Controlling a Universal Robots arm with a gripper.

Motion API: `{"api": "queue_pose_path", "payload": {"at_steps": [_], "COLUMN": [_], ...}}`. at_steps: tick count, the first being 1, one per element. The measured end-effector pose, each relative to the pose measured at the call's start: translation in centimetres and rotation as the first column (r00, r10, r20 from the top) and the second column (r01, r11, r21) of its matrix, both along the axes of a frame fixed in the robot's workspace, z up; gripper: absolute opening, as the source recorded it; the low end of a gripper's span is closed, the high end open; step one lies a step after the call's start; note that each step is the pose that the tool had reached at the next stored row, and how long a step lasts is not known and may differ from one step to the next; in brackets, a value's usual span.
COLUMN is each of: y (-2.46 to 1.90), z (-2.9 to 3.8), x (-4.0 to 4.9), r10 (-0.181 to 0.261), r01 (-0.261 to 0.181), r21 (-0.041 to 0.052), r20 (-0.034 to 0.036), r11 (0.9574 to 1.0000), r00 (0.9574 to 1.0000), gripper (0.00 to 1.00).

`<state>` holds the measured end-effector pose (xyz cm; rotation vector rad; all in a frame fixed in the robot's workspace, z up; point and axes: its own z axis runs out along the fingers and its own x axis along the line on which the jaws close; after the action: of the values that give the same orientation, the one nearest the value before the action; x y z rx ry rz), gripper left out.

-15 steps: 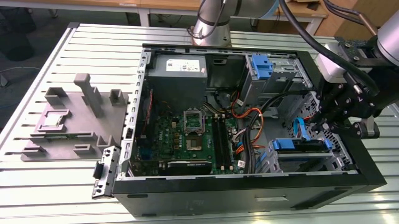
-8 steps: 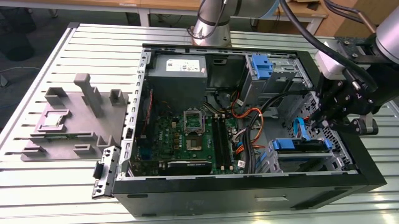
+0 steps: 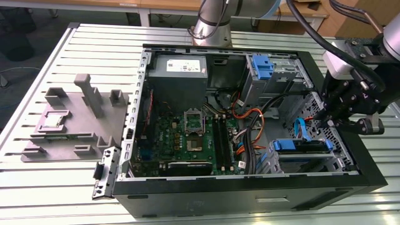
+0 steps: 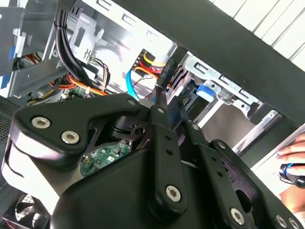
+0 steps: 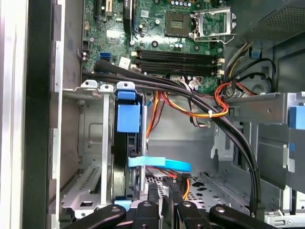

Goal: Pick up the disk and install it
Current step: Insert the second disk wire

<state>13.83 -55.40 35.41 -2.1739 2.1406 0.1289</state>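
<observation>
The flat silver disk w/ blue plastic carrier rails (image 5: 127, 143) sits edge-on in the grey metal drive cage (image 5: 90, 143), low in the open black PC case (image 3: 350, 159). Black gripper (image 5: 164, 195) hovers at its rear edge, fingers (image 5: 153, 194) slightly parted, gripping nothing. Risk: snagging the light-blue data cable (image 5: 159, 163) nearby. Disk label hidden; can't tell if fully seated.

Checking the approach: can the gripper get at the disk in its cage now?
Probably yes: the gripper hangs close by the disk, its blue-railed edge exposed; a blue cable crosses just beside it.
</observation>
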Motion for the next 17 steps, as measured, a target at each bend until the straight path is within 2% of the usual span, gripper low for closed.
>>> {"api": "queue_pose_path", "payload": {"at_steps": [8,17], "y": [0.33,0.81], "z": [-0.14,-0.21], "x": [0.69,0.79], "r10": [0.0,0.0], "r01": [0.0,0.0], "r21": [0.0004,0.0004], "r20": [0.0,0.0], "r11": [1.0,1.0], "r00": [1.0,1.0], "gripper": [0.24,0.24]}}
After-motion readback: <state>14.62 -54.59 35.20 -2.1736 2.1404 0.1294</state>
